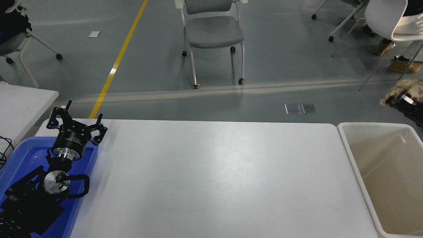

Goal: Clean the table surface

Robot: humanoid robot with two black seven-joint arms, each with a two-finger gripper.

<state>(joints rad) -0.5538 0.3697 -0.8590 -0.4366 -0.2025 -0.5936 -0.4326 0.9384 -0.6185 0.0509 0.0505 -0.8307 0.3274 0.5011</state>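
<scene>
The table surface [211, 178] is a wide glossy white top filling the middle of the head view. My right gripper [395, 99] is at the right edge, above the far end of a beige bin, shut on a crumpled brown paper wad [401, 87]. My left gripper [76, 122] is open and parked at the lower left over a blue tray.
A beige bin [353, 158] stands against the table's right end. A blue tray [19, 158] sits at the left under my left arm. A smaller white table [23, 102] is at the left edge. A grey chair [213, 31] and a seated person's shoes [401, 65] are beyond.
</scene>
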